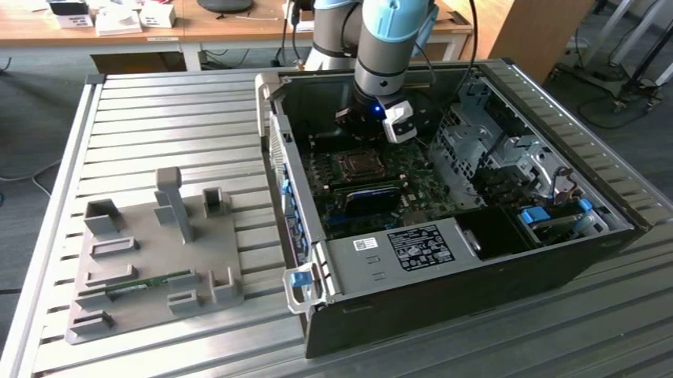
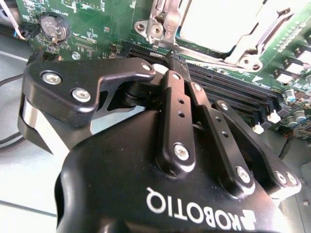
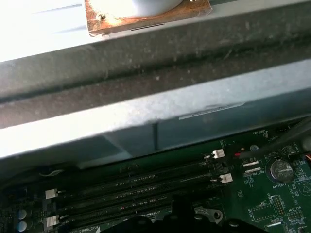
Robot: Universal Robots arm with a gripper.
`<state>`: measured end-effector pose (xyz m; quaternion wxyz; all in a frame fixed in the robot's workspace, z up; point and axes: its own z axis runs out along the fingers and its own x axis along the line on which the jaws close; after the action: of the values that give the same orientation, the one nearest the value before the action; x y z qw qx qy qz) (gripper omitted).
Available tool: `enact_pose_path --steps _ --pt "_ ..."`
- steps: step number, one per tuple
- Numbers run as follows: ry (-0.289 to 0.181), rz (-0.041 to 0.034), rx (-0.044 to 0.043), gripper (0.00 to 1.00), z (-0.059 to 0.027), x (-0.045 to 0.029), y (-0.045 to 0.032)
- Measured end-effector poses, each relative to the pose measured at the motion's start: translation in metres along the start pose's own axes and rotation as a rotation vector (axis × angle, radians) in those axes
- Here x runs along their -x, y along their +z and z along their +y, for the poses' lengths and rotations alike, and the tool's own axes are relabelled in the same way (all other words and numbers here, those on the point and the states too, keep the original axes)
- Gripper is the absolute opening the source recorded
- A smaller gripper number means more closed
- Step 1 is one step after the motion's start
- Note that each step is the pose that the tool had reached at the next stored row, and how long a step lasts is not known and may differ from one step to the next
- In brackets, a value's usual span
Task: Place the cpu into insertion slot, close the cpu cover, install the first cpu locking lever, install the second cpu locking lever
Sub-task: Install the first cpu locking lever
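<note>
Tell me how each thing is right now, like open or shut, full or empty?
computer case: open, lying on its side.
cpu: seated in the insertion slot.
cpu cover: down, framing the cpu.
memory slots: look empty.
pincer: shut, holding nothing, over the memory slots.

White lettering [image 2: 194, 211] stood upside down on the hand [image 2: 163, 68], while the label [image 1: 421, 246] on the grey cover [image 1: 352, 266] was too fine to read.
</note>
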<state>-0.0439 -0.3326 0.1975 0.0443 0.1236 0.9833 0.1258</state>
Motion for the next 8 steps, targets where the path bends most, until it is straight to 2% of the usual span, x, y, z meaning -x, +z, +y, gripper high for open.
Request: enact_pose_path --steps 8 --pt "0.001 -0.0003 -0.0001 0.11 0.0018 -0.0003 -0.0014"
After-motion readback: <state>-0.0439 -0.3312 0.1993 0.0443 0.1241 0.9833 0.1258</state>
